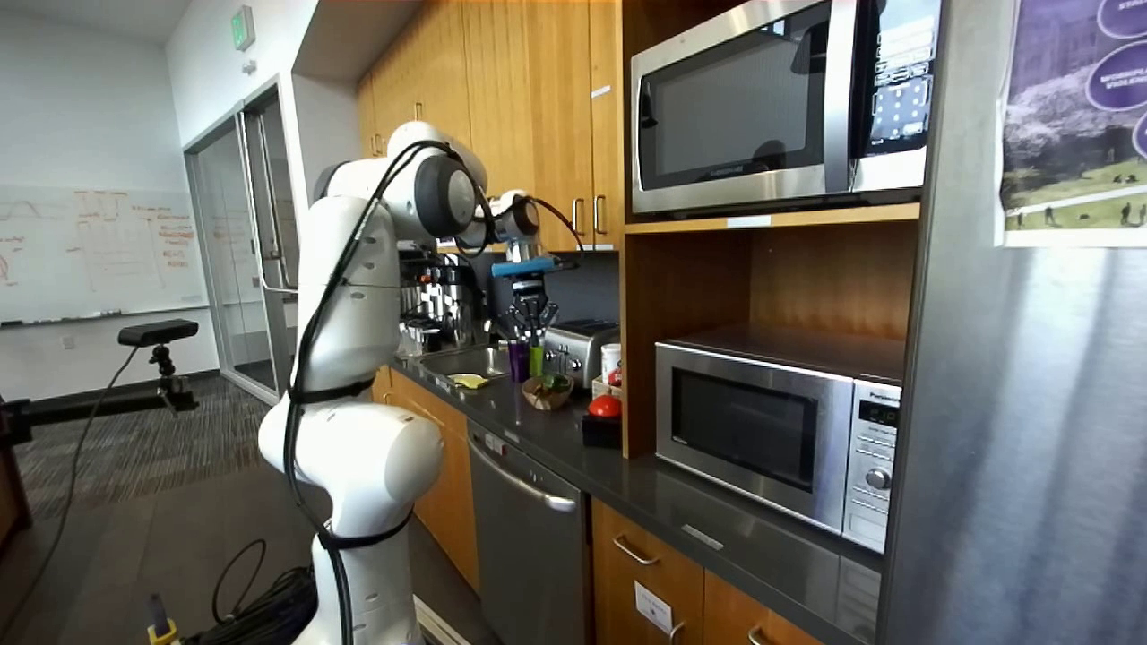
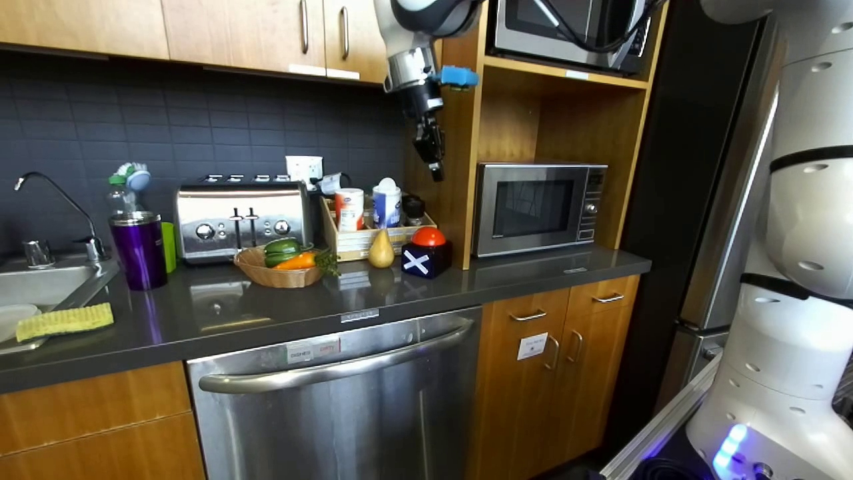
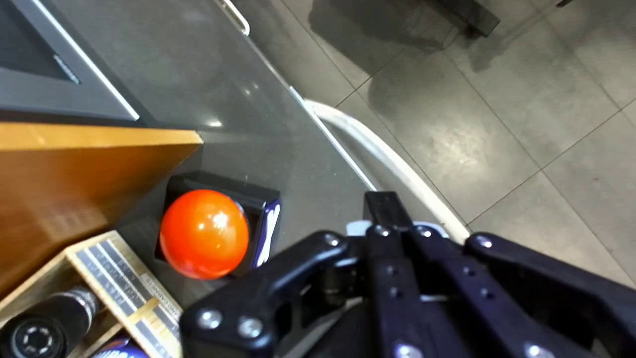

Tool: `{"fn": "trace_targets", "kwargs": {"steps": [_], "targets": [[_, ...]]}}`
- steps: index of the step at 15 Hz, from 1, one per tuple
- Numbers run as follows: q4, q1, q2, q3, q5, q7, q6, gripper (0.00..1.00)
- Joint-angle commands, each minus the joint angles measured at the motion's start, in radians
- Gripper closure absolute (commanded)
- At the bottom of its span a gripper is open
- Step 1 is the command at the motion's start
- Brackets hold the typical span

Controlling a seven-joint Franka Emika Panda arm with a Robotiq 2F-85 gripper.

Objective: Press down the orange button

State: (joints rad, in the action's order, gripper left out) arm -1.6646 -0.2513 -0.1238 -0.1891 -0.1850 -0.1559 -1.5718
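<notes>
An exterior view looks along the tabletop (image 1: 668, 493) from beyond a corner; an exterior view faces its front edge (image 2: 266, 333) — the wrist view, nearest, looks down — all share the orange button (image 3: 204, 233).

In exterior view: backsplash (image 2: 226, 133) dim at ten o'clock; robot-base lights (image 2: 730, 448) glaring blue-white at four. Wrist view: white highlights on orange button (image 3: 203, 236) at eight, sheen on floor (image 3: 462, 154) toward three, soft shadow at one.

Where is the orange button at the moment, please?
In an exterior view, the orange button sits atop the dark box on the counter, between the yellow pear on its left and the wooden partition on its right.
</notes>
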Motion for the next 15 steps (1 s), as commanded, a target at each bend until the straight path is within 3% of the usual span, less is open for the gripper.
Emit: {"fn": "trace_targets", "kwargs": {"steps": [1,9,15], "targets": [[-0.162,0.016,0.16,-0.012,0.1,0.037,0.0,1.0],[-0.479,0.016,0.406,-0.008,0.138,0.142,-0.184,1.0],[-0.605,0.04,0.58,0.016,0.125,0.141,-0.146,1.0]]}}
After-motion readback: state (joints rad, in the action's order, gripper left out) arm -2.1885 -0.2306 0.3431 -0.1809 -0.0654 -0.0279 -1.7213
